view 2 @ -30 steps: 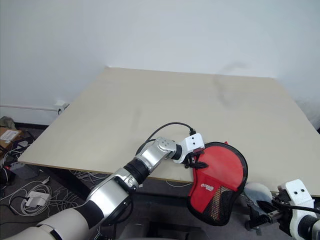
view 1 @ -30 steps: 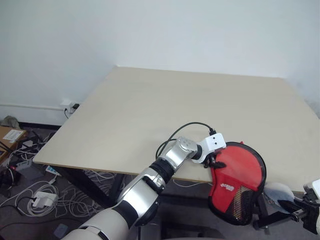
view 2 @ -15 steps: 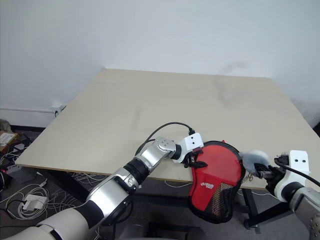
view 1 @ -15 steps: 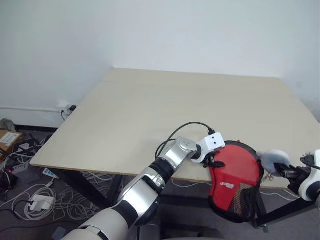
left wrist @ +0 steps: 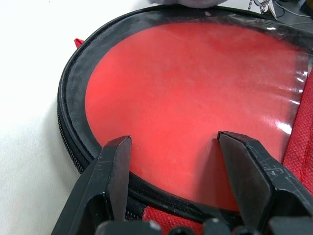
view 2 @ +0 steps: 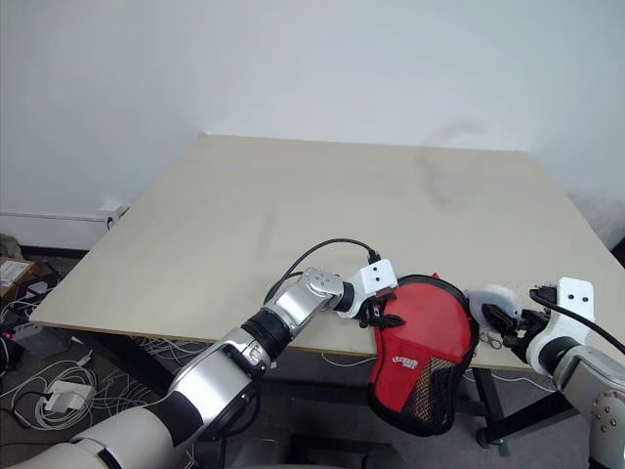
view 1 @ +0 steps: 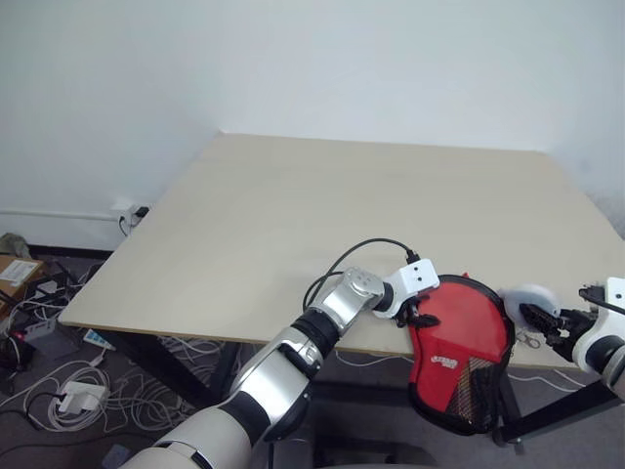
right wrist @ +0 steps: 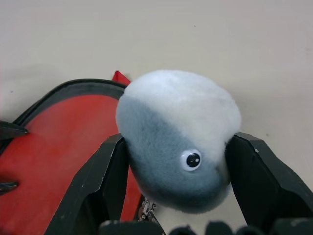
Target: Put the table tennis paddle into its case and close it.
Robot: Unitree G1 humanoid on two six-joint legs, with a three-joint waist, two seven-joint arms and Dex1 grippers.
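Left eye view showed the case [view 1: 459,344] at the near edge of the table [view 1: 322,205], its round part resting on the tabletop and its narrow end, with the white logo and black mesh patch, hanging down past the edge. Left gripper [view 1: 418,315] sat at the case's left rim. In the left wrist view its two black fingers [left wrist: 112,166] stood wide apart over the clear plastic half, through which the red face of the table tennis paddle [left wrist: 190,103] showed inside the black zip border; whether the fingertips pressed on the plastic or only hovered above it could not be told. Right gripper [view 1: 545,322] sat just right of the case, at the table's edge. A grey and white plush toy [right wrist: 178,139] with a small black eye lay between its spread fingers [right wrist: 259,181], the fur touching both inner faces, so the jaws stood wide yet seemed to hold the toy, with the case's red top just beside it
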